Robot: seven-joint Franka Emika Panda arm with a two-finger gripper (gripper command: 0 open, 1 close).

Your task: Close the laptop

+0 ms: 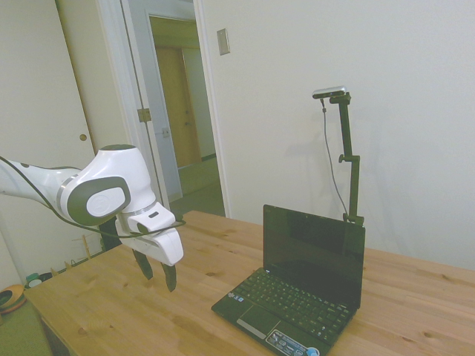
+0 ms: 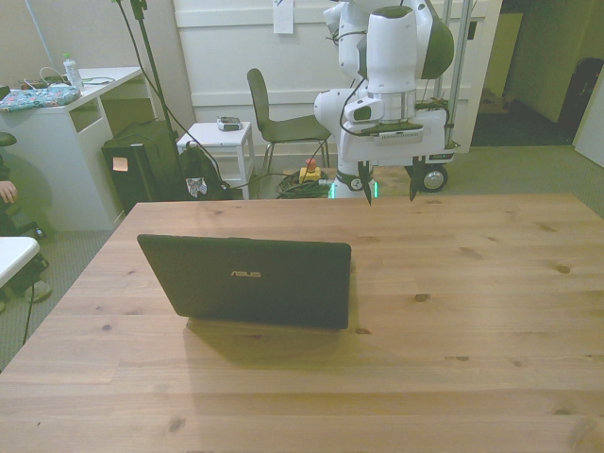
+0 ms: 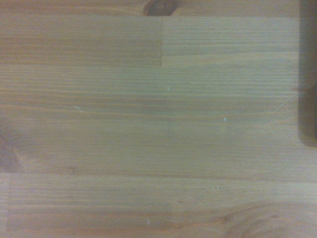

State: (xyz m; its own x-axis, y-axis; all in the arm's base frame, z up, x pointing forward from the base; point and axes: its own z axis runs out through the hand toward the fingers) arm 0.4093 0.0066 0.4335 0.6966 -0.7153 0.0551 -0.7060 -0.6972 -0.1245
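The laptop [image 1: 300, 293] stands open on the wooden table [image 1: 111, 304], a small black netbook with its lid upright. A blue round sticker [image 1: 312, 352] shows on the palm rest. In the front view only the back of the laptop's lid [image 2: 250, 281] shows. My gripper [image 1: 157, 273] hangs open above the table, apart from the laptop, with nothing between its fingers. In the front view the gripper [image 2: 390, 192] is behind the laptop and toward the front view's right. The wrist view shows bare wood [image 3: 148, 124] and a dark edge [image 3: 308, 74] at one side.
Beyond the table's far edge in the front view stand a chair [image 2: 283, 123], a small white side table [image 2: 219, 140] and a white desk [image 2: 57, 132]. A person's hand [image 2: 8, 192] shows at the front view's left edge.
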